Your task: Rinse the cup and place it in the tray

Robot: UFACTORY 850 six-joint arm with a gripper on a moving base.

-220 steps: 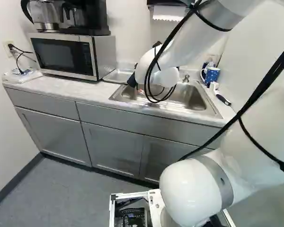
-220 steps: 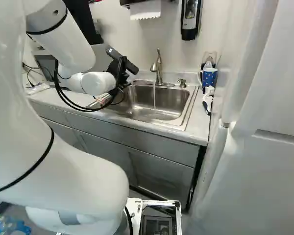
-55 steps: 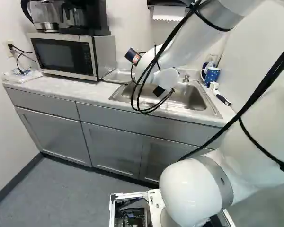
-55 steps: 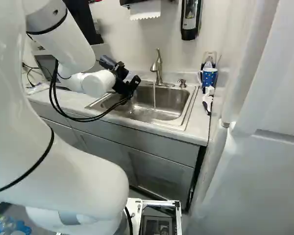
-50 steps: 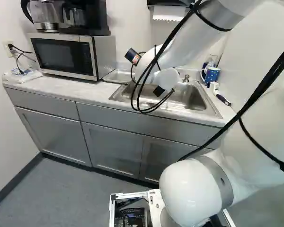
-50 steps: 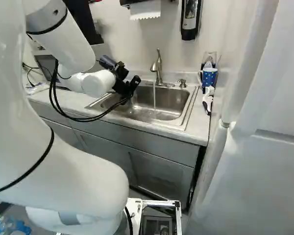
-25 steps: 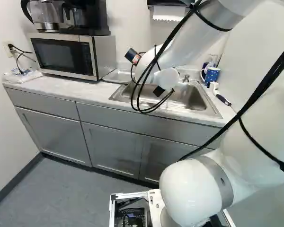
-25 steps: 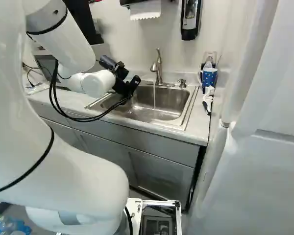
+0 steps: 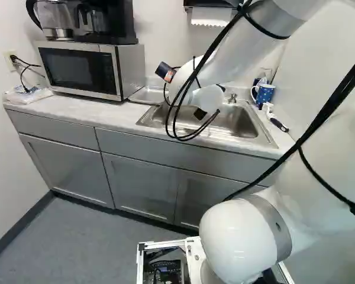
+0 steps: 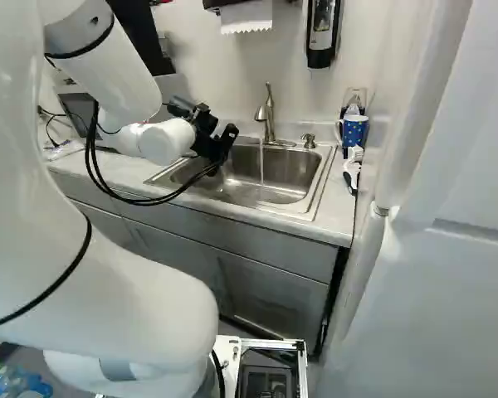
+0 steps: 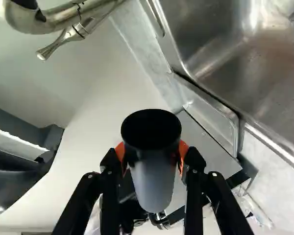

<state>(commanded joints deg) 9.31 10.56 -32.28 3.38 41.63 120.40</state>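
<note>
Left base view shows the dark cup, pinched in the gripper, now raised higher near the left edge of the sink; I think emptying comes before the tray.

Glossy white rounded arm, black cables

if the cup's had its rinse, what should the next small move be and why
I'd probably ease the cup toward the tray: the gripper holds it between both fingers, it's clear of the running water, and the tray sits between the sink and microwave.
</note>
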